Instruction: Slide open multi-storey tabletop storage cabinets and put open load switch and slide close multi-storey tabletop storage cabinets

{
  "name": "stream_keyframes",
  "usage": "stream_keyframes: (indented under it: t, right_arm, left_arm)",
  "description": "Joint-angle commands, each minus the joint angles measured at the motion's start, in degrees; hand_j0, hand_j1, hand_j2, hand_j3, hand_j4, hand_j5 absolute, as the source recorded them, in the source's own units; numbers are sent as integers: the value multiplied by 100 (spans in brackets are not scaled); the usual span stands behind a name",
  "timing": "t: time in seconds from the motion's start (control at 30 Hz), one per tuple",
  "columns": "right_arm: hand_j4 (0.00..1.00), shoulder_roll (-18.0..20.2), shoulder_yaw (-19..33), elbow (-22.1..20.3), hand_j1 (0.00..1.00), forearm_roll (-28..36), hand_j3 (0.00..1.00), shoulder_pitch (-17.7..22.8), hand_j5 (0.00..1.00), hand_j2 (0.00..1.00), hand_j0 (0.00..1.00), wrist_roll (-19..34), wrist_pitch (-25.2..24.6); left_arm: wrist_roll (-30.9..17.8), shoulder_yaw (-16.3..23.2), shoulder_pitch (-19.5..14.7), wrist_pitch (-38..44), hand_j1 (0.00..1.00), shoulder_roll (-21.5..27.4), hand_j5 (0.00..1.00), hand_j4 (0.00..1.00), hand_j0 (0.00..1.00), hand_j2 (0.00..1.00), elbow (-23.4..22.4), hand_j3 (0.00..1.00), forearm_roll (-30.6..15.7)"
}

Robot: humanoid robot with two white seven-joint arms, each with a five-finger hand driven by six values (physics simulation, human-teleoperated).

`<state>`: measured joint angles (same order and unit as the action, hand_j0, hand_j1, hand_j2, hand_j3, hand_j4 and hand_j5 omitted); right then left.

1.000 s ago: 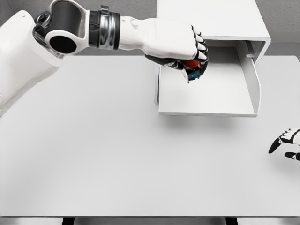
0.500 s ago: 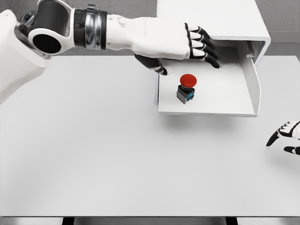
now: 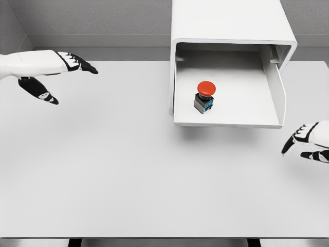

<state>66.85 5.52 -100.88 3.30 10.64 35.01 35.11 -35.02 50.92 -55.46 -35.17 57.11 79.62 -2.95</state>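
The white storage cabinet (image 3: 231, 23) stands at the back right with its lower drawer (image 3: 226, 119) slid out toward me. The load switch (image 3: 204, 96), a grey block with a red round button, stands upright on the drawer floor near its left side. My left hand (image 3: 61, 77) hovers over the table's far left, well away from the drawer, fingers spread and holding nothing. My right hand (image 3: 306, 144) shows at the right edge, just past the drawer's front right corner, fingers relaxed and empty.
The white table (image 3: 128, 175) spreads wide in front of the drawer. A grey wall (image 3: 92, 18) runs behind it. The drawer's raised right side wall (image 3: 280, 95) stands between the switch and my right hand.
My left hand let go of the switch in the drawer, then drew back far to the left. The switch now stands alone. My right hand crept slightly leftward.
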Motion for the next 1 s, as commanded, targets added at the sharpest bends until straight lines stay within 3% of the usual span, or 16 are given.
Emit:
stream_keyframes:
  t: [0.0, 0.1, 0.53, 0.7, 0.97]
  right_arm:
    - [59, 12, -306, -2, 59, 30, 59, -44, 59, 59, 59, -1, -11]
    - [59, 12, -640, -2, 59, 30, 59, -387, 59, 59, 59, -1, -11]
    - [60, 12, -649, -2, 60, 39, 60, -686, 60, 60, 60, -1, -11]
    - [60, 4, -1150, 7, 60, 39, 60, -1134, 60, 60, 60, -1, -11]
    - [62, -5, -1238, 7, 62, 39, 62, -1266, 62, 62, 62, -1, -11]
  left_arm:
    - [2, 5, 0, 17, 100, -15, 100, 100, 100, 100, -34, 100, -4]
    - [2, 5, 0, 17, 100, -24, 100, 100, 100, 100, -43, 100, -4]
    - [2, -21, 0, 17, 100, 28, 100, 100, 100, 100, -157, 100, 5]
    - [2, -21, 0, 17, 100, 29, 100, 100, 100, 100, -298, 100, 5]
    - [2, -21, 0, 17, 100, 20, 100, 100, 100, 100, -403, 100, -4]
